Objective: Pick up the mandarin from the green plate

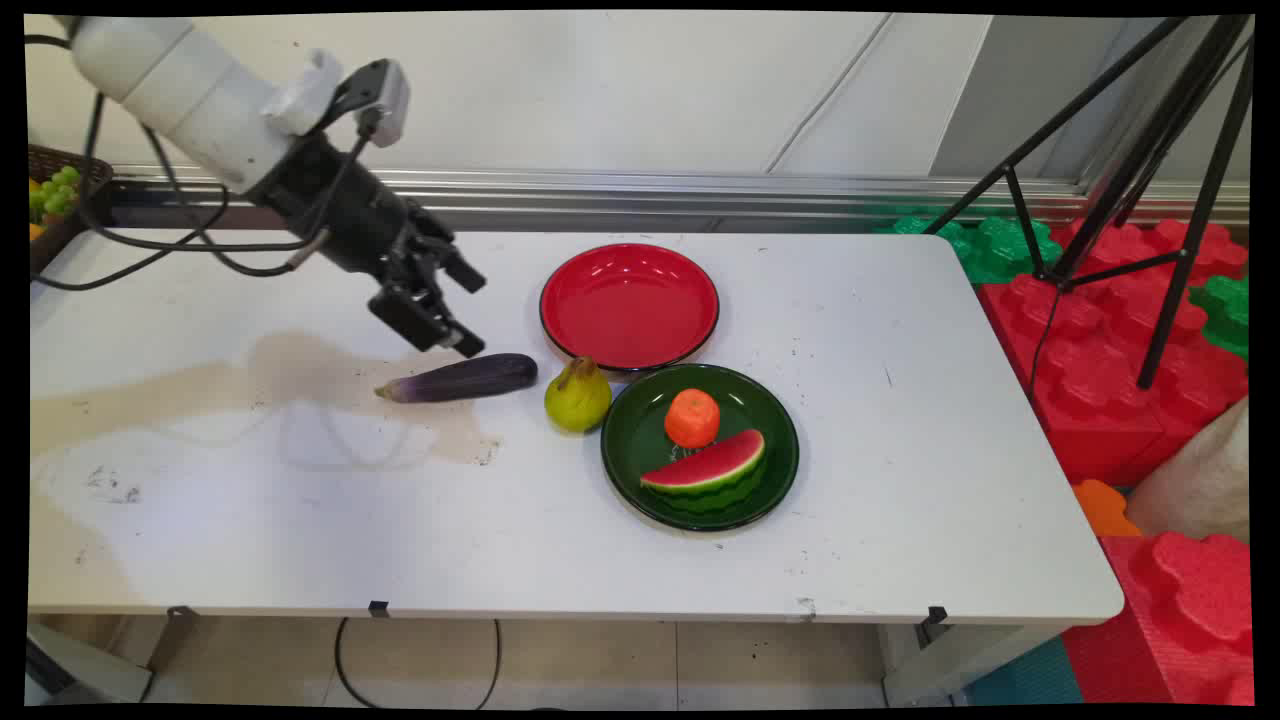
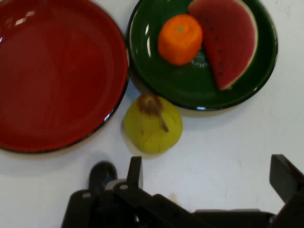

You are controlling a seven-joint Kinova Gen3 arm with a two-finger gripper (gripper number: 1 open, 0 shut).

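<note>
My black gripper (image 1: 468,312) hangs open well above the table, tilted down to the right. Its lower finger tip sits right over the thick end of a purple eggplant (image 1: 462,379), which lies flat on the white table (image 1: 300,520). The hand view shows the eggplant's dark end (image 2: 102,174), beside the left finger (image 2: 135,172), with nothing between the fingers. A yellow-green pear (image 1: 577,396) (image 2: 153,124) stands just right of the eggplant, apart from the gripper (image 2: 209,176).
An empty red plate (image 1: 629,305) (image 2: 52,76) lies behind the pear. A green plate (image 1: 640,440) (image 2: 156,71) to its right holds an orange (image 1: 692,417) (image 2: 180,39) and a watermelon slice (image 1: 708,467) (image 2: 230,40). A basket of fruit (image 1: 55,190) sits far left.
</note>
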